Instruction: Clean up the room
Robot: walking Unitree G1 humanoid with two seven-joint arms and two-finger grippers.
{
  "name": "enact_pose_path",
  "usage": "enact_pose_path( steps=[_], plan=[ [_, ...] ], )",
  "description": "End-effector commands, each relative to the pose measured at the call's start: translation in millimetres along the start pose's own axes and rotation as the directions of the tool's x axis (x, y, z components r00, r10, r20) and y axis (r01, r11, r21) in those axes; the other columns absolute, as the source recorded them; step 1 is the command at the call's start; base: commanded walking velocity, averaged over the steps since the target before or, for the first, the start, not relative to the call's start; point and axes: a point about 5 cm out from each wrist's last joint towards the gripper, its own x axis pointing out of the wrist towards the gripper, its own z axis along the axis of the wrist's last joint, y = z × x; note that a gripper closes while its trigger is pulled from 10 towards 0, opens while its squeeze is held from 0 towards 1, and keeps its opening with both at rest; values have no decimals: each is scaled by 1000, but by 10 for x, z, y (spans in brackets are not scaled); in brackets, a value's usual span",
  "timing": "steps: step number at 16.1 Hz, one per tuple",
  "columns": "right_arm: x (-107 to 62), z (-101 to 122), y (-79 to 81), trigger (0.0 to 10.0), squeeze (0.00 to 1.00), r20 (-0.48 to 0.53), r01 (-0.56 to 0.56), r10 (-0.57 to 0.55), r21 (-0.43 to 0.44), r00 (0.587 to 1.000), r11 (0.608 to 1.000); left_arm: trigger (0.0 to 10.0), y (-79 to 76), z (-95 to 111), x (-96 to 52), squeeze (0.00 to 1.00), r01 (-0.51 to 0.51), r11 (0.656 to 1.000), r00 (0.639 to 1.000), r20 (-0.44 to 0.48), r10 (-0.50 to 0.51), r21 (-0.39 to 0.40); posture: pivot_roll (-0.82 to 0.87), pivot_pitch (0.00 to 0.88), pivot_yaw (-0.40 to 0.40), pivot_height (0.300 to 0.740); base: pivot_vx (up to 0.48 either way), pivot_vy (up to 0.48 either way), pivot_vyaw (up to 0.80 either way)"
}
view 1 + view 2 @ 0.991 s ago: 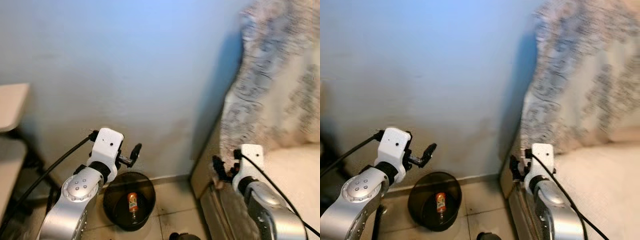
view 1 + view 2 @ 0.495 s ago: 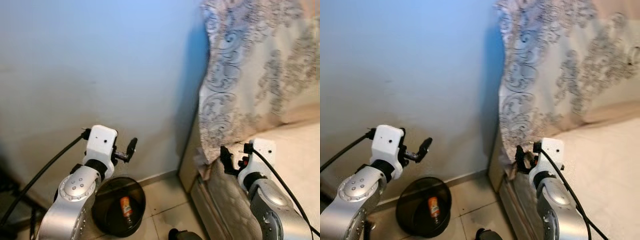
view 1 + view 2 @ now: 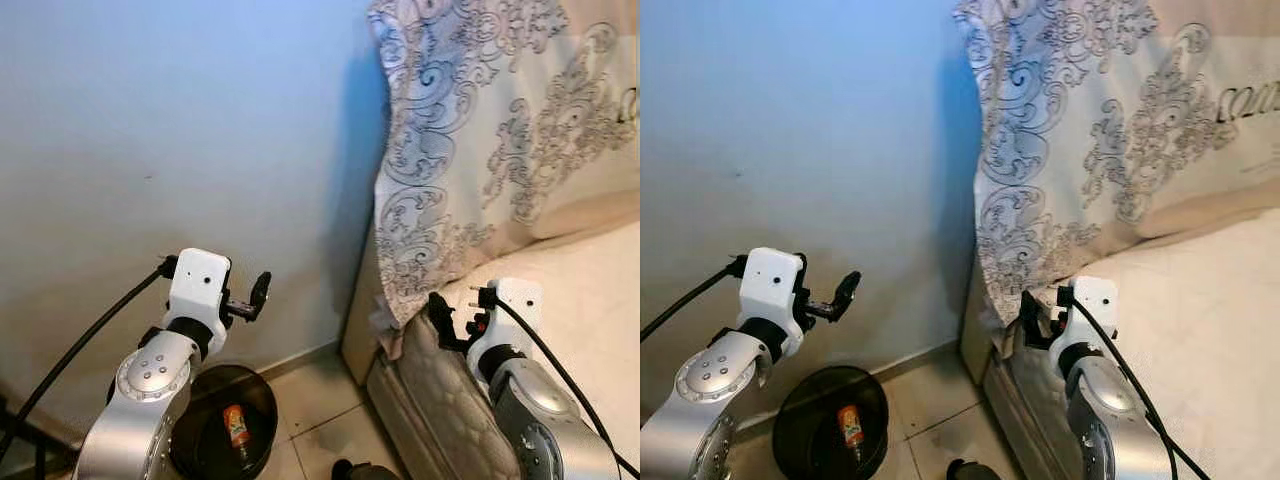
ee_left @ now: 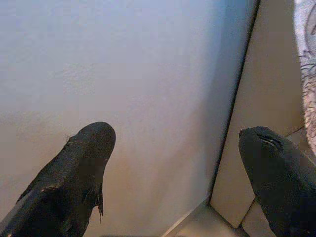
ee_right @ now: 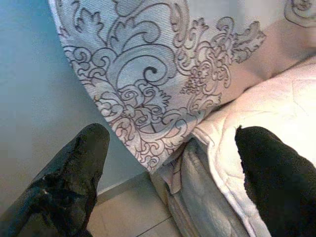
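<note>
Down on the floor, bottle (image 3: 236, 427) lies in the black bin (image 3: 256, 392) below left tool (image 3: 259, 295); both tools gape empty, right tool (image 3: 441, 317) by the bed (image 3: 590, 300).

A plain pale blue painted wall (image 3: 180, 130) meets a floor of beige tiles (image 3: 320, 405) with a light skirting. On the right stands a bed with a quilted cream mattress (image 3: 1200, 330) and a patterned grey-white cloth (image 3: 480, 130) hanging above it.

Grey-scrolled cream cloth (image 3: 480, 150), black bin (image 3: 225, 430), pale blue wall (image 3: 180, 130).
</note>
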Motion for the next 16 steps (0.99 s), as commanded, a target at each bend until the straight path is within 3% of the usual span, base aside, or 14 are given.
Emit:
enact_pose_path(
  steps=[1,10,16],
  plan=[
    [-13,8,-7,10000,0,2,-1,1,14,1000,1000,10000,5,26,23,0,-8,1000,1000,5,8,3,61,0,-21,740,0,0,-744],
    [-6,3,19,10000,0,-8,-2,2,-37,1000,999,10000,-16,28,81,0,15,999,1000,-6,-14,46,50,0,-15,740,0,0,-762],
    [-4,-39,-116,10000,0,-69,73,-76,-48,995,996,10000,-43,16,99,0,21,999,1000,-9,-21,43,43,0,-19,740,0,0,-773]
  ],
)
